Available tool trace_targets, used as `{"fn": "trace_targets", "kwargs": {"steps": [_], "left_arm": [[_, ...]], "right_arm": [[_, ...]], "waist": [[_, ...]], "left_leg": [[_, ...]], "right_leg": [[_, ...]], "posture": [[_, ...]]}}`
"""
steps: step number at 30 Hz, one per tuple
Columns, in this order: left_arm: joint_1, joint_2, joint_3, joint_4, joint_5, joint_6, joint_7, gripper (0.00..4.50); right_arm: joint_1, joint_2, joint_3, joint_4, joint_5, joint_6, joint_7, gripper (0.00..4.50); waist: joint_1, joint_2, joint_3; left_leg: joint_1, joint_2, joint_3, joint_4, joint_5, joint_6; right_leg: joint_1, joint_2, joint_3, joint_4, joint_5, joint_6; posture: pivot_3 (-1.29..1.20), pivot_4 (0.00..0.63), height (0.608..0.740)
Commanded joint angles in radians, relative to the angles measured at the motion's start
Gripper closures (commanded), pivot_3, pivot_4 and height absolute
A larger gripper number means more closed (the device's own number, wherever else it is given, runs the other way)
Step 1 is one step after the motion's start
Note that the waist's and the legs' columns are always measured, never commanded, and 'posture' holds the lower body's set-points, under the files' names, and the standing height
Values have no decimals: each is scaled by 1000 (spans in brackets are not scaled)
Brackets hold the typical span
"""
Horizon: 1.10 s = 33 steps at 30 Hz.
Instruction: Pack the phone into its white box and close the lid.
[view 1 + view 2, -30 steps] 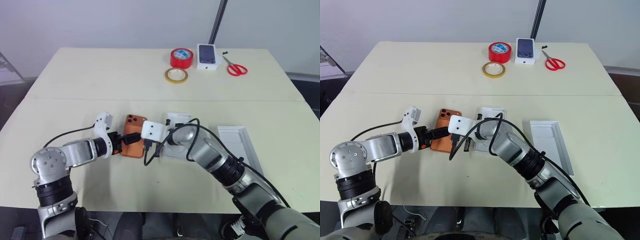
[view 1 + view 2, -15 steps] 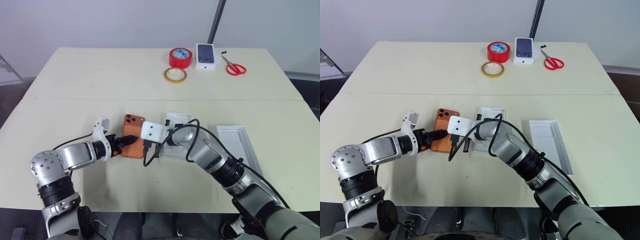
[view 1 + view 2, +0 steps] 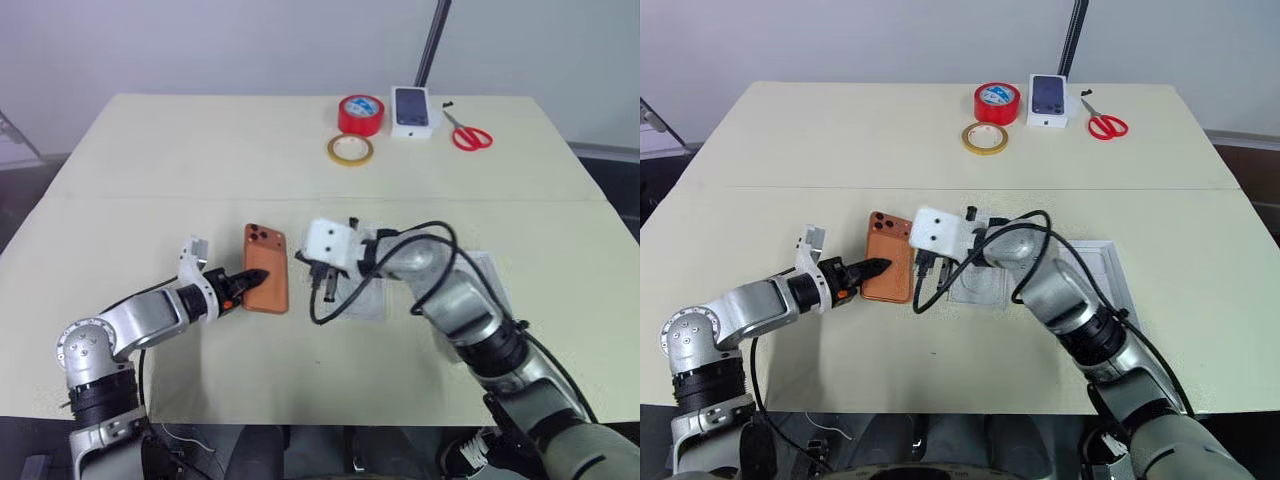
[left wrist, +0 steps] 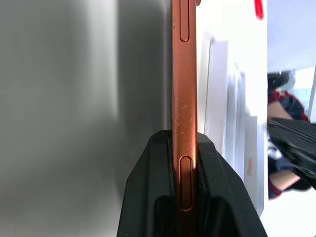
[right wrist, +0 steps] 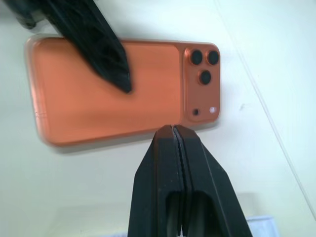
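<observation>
While clamped by the left gripper [image 3: 878, 267] along its left long edge, phone [image 3: 890, 270] lying camera-block far, long axis near-to-far; just right, right gripper [image 5: 174, 129] pinched together, empty; farther right, white box [image 3: 985, 285], parallel, reachable rightward by the holding arm.

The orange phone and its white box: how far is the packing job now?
Done: nothing is packed yet. In hand: the left gripper is shut on the slim copper-orange phone, camera block up; the right gripper is shut and holds nothing. Left: lay it into the shallow white cardboard box, then put the lid on.
</observation>
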Motion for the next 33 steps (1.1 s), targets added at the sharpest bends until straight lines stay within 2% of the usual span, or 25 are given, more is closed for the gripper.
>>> {"fn": "trace_targets", "kwargs": {"steps": [1,5,12,19,27,29,30,33], "left_arm": [[-56,-25,-109,-75,-90,-110,34,4490],[-86,-68,-221,-54,-62,-173,47,4490],[-143,-128,-342,58,62,-198,-29,4490],[-183,-187,-379,118,122,-186,-85,4490],[-193,-203,-401,123,191,-149,-115,4490],[-190,-206,-404,117,205,-139,-124,3491],[-188,-207,-404,112,208,-134,-128,3210],[-180,-190,-406,87,221,-113,-150,1738]], "right_arm": [[38,-111,-186,-84,132,12,89,4500],[96,-202,-297,-90,220,75,111,4500],[252,-318,-413,-74,241,87,75,4500],[318,-340,-447,-81,254,80,36,4500],[318,-354,-433,-67,260,67,7,4500],[313,-355,-428,-63,261,64,3,4500],[311,-356,-426,-62,262,64,1,4500],[307,-358,-418,-58,261,59,-1,4500]], "waist": [[-1,-1,0],[-10,0,0],[-10,0,0],[-4,0,0],[-4,0,0],[-3,0,0],[-3,0,0],[-3,0,0]], "left_leg": [[0,-1,0,1,-2,4],[2,0,1,1,-3,5],[2,2,2,1,-2,5],[2,2,2,1,-2,4],[2,2,3,1,-1,3],[2,2,3,1,0,0],[2,2,3,1,0,0],[2,2,3,1,0,0]], "right_leg": [[1,-1,0,-1,0,1],[2,1,1,-1,1,1],[1,5,2,0,1,1],[1,5,3,0,1,1],[1,5,3,0,1,1],[1,5,3,0,1,1],[1,5,3,0,1,1],[2,5,3,0,1,1]], "posture": [[0,150,740],[0,150,740],[0,150,740],[0,150,740],[0,150,740],[0,150,740],[0,150,740],[0,150,740]]}}
